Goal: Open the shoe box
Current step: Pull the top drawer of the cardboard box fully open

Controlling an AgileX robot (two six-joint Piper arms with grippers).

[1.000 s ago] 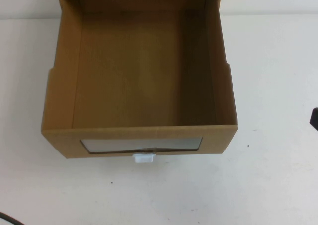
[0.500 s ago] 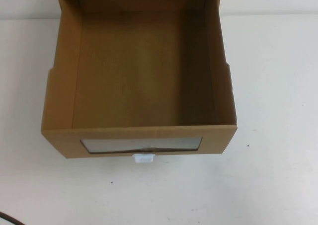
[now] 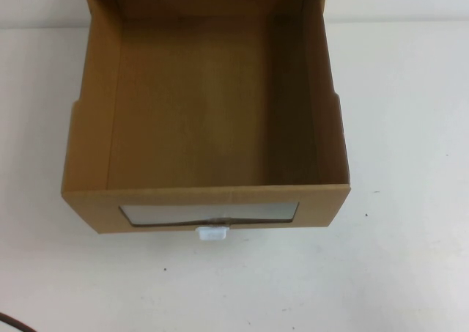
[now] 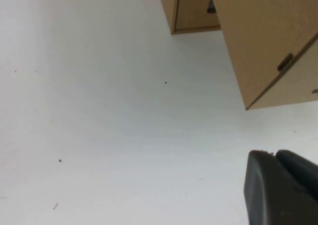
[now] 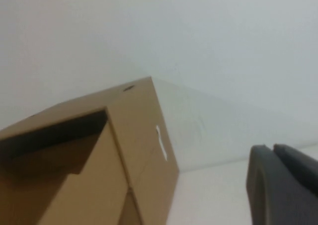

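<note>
The brown cardboard shoe box (image 3: 91, 127) stands in the middle of the white table with its drawer slid out toward me, and the inside is bare. Its front face carries a clear window (image 3: 209, 213) and a small white pull tab (image 3: 211, 234). Neither arm appears in the high view. In the left wrist view my left gripper (image 4: 275, 153) is shut on nothing, hovering over bare table apart from the box (image 4: 258, 41). In the right wrist view my right gripper (image 5: 272, 146) is shut and empty too, off to the side of the box (image 5: 134, 135).
White table (image 3: 410, 127) lies on both sides of the box and in front of it. A dark cable (image 3: 11, 322) curls at the near left corner. A pale wall rises behind the table.
A dark part of the right arm at the right edge of the high view one second ago has drawn out of sight. The box has not moved.
</note>
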